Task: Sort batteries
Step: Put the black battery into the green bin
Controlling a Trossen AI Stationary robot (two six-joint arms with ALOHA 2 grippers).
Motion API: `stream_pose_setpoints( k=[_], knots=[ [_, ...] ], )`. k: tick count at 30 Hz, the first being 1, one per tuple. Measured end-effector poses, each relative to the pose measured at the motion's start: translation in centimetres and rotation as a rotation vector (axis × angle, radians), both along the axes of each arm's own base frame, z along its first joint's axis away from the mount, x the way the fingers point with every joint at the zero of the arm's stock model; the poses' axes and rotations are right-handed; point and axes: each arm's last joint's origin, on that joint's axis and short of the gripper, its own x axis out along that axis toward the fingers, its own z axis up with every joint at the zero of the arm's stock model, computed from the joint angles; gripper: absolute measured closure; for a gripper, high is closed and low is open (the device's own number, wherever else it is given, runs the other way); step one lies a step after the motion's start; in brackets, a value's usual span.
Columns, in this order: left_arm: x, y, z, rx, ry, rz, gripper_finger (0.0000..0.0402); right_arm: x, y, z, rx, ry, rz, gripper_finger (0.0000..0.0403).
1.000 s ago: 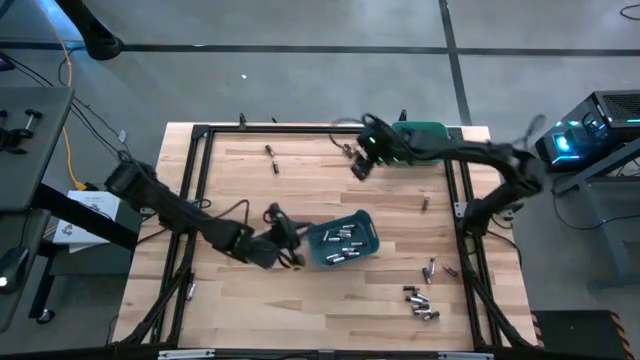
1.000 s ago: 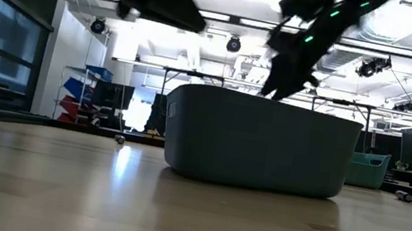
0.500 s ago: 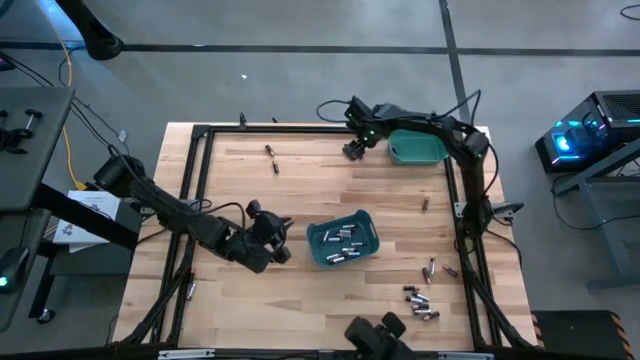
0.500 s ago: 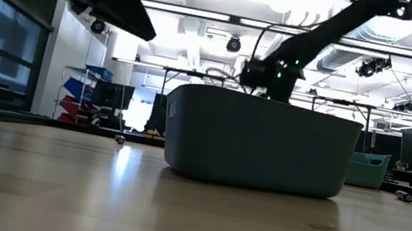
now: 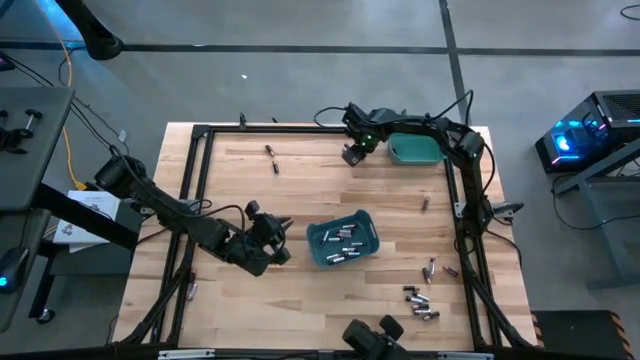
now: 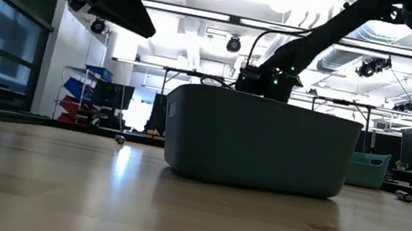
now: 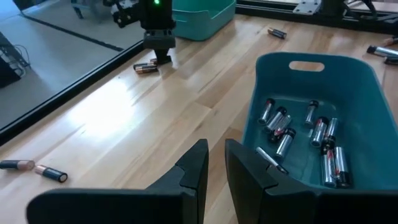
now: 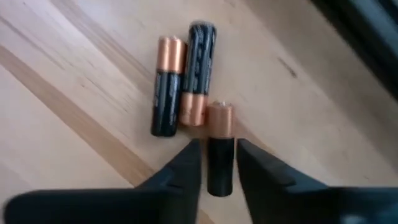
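Table (image 5: 300,190): wooden top inside a black frame, seen whole only in the high view.
Centre bin (image 5: 343,240): teal, right of table middle; the left wrist view shows about ten silvery batteries (image 7: 298,134) lying loose inside. The low view shows only its outer wall (image 6: 260,145).
Far bin (image 5: 417,149): teal, at the table's far right corner; contents cannot be told.
Left gripper (image 5: 272,238): just left of the centre bin, above the table; its wrist view shows the fingers (image 7: 194,169) nearly together with a narrow gap, nothing between them.
Right gripper (image 5: 352,152): low at the far edge, beside the far bin.
Right wrist view: fingers (image 8: 186,163) closing on a black-and-copper battery (image 8: 219,149) lying on the wood; two more (image 8: 180,84) lie touching just beyond.
Loose batteries (image 5: 420,303): a cluster near the right front corner; others scattered.
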Motion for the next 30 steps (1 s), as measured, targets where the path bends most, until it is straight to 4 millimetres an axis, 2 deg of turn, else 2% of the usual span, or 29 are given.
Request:
stream_pose_setpoints(
  k=[5,9,12,16,20,22,25,28,30],
  knots=[
    [0.0,0.0,0.0,0.005,0.003,-0.002,0.0355,-0.2,0.2,-0.4,0.004,0.005,0.000,0.0384],
    [0.0,-0.1,0.0,-0.006,-0.007,0.000,0.0355,-0.6,0.6,0.7,0.006,0.000,-0.023,0.0381],
    [-0.1,-0.2,0.0,-0.009,-0.009,-0.004,0.0355,-0.9,1.3,3.8,-0.036,-0.052,-0.014,0.0383],
    [-0.1,-0.3,0.0,-0.012,-0.013,-0.008,0.0355,-2.2,3.4,8.7,-0.075,-0.096,0.030,0.0388],
    [-0.1,-0.4,0.1,-0.019,-0.020,-0.004,0.0355,-4.8,5.0,13.8,-0.131,-0.173,0.037,0.0388],
    [-0.1,-0.3,0.1,-0.016,-0.022,-0.001,0.0355,-7.0,4.8,14.7,-0.144,-0.197,-0.027,0.0388],
    [-0.1,-0.3,0.1,-0.012,-0.025,0.003,0.0355,-10.8,3.4,13.7,-0.136,-0.197,-0.212,0.0388],
    [-0.1,-0.3,0.1,-0.011,-0.025,0.004,0.0355,-14.0,2.2,10.4,-0.070,-0.180,-0.397,0.0388],
    [-0.1,-0.4,0.1,-0.012,-0.027,0.002,0.0355,-15.2,1.6,8.0,-0.012,-0.188,-0.466,0.0388]
  ],
)
